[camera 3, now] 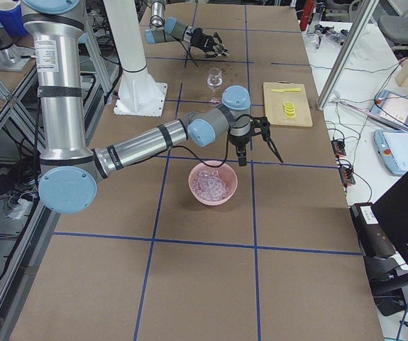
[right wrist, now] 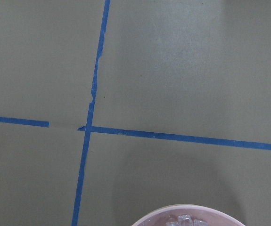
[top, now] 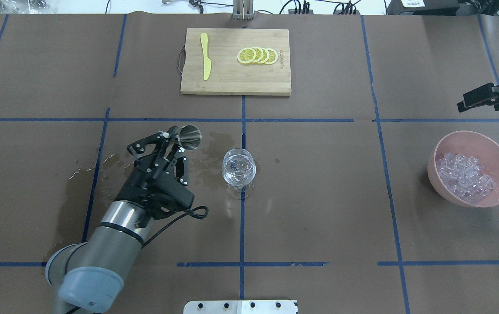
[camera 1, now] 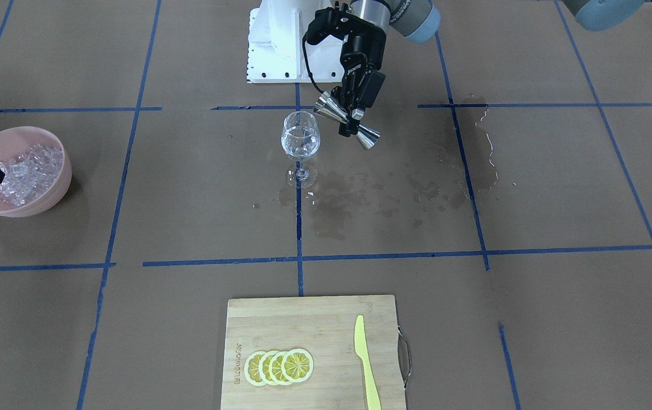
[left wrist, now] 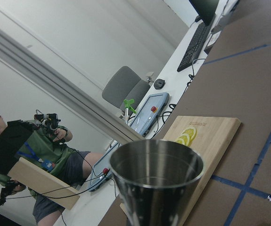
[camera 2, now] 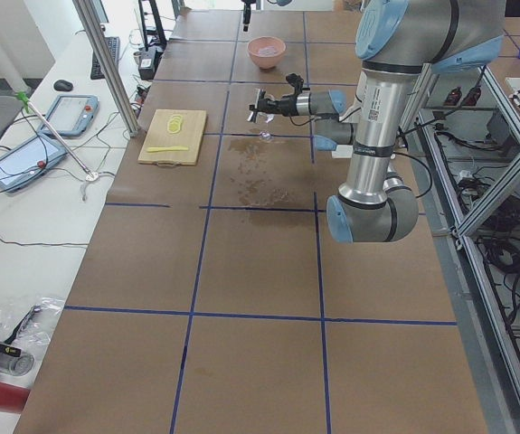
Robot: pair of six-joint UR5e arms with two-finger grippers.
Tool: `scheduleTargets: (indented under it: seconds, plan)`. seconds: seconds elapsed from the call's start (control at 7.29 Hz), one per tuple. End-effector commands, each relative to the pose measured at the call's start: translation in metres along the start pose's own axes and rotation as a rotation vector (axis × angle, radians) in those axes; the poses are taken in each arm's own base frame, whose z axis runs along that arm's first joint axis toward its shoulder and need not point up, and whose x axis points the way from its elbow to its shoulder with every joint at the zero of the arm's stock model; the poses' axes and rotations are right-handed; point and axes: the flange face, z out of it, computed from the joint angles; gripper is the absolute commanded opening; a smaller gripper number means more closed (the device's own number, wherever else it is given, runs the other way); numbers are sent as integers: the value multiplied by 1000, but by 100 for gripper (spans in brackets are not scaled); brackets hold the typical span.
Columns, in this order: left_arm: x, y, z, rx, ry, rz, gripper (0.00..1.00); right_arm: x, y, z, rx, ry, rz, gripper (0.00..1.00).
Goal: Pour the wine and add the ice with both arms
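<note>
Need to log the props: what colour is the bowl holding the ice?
Pale pink, inside and out; the bowl shows best in the overhead exterior view.

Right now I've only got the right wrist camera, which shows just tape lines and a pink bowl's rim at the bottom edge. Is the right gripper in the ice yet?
Observer: No. The right gripper hangs open and empty, raised by the pink bowl, clear of the ice.
Operator: And on the left side?
Observer: The left gripper holds a steel jigger tipped sideways, close beside the wine glass.
Operator: Anything in the glass?
Observer: A little clear liquid seems to sit in it, though it is hard to see.
</note>
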Motion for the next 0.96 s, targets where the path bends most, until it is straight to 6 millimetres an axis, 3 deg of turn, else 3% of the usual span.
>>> scheduleTargets:
  seconds: [0.0,0.14,0.27,0.41,0.55,0.82]
  plan:
    - [-43,87,-17,67,6,-295,0,-7,7,9,-16,4,-10,100]
    - [-55,122,-15,59,0,-473,0,1,26,20,-15,2,-35,100]
    - [-77,152,-17,67,-4,-525,0,22,51,26,6,-16,-62,100]
    - [-94,186,-12,43,-24,-553,0,25,64,30,12,-32,-39,100]
    - [-106,213,-19,30,-14,-619,0,22,73,37,2,-45,-24,100]
    - [-152,272,-40,-56,16,-607,0,24,84,42,-7,-49,-36,100]
